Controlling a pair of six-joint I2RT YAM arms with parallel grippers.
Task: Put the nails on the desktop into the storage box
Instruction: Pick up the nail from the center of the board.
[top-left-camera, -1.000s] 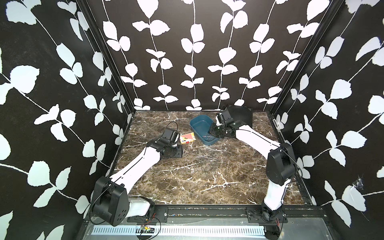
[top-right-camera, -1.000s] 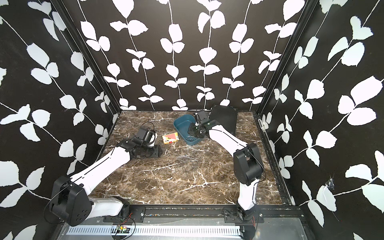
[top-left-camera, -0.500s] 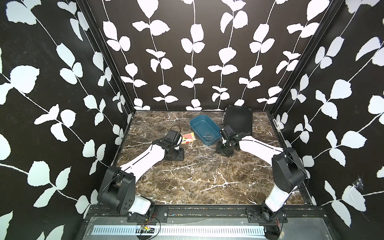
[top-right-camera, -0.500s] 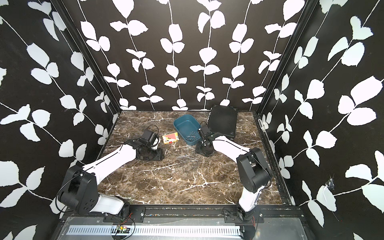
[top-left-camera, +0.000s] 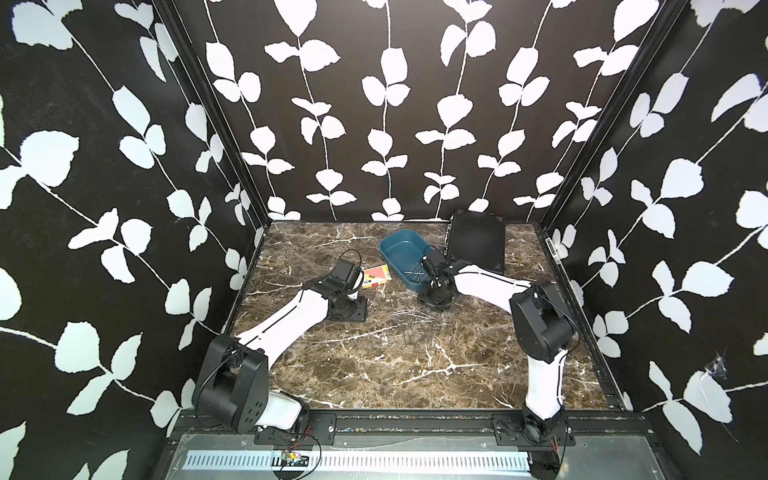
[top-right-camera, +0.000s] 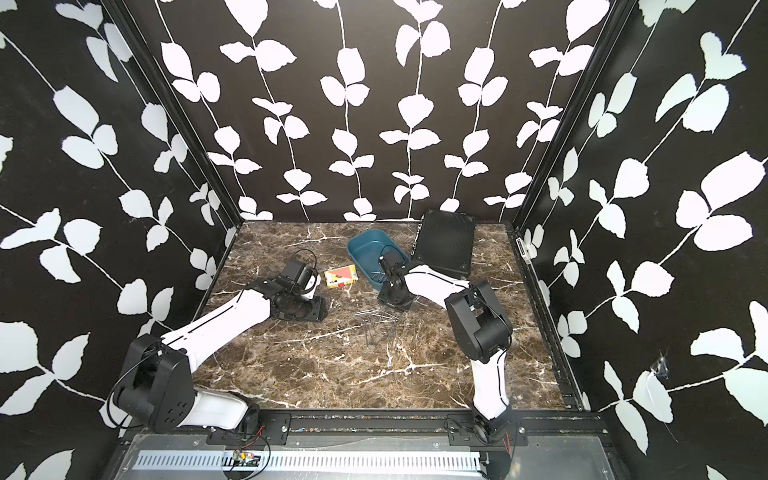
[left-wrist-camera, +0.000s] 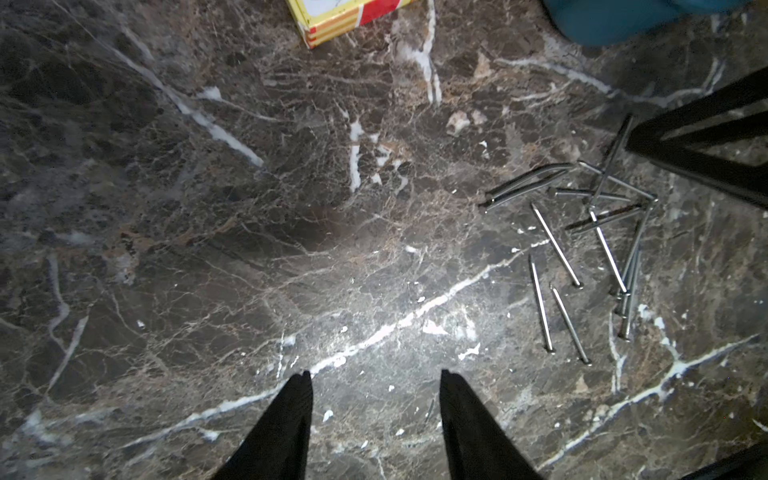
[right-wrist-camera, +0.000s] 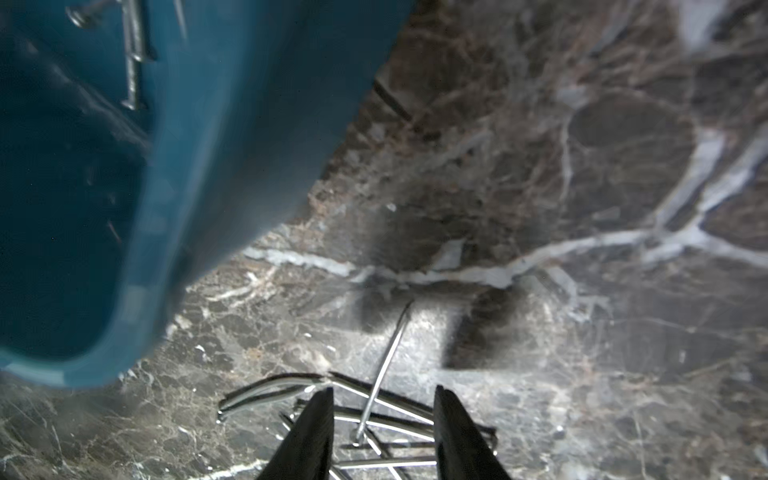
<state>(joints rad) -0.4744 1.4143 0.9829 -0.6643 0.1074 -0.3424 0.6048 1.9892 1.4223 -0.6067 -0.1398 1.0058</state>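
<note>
Right pincer (right-wrist-camera: 384, 390) parted, astride loose nails (right-wrist-camera: 390, 353)

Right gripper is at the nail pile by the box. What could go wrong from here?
1. The nails under the open right gripper lie crossed, so closing may catch several or barely clip one and drop it.
2. The storage box stands close beside it; a careless lift could knock the box.
3. The left gripper hovers near the same pile, so the arms could collide.
</note>
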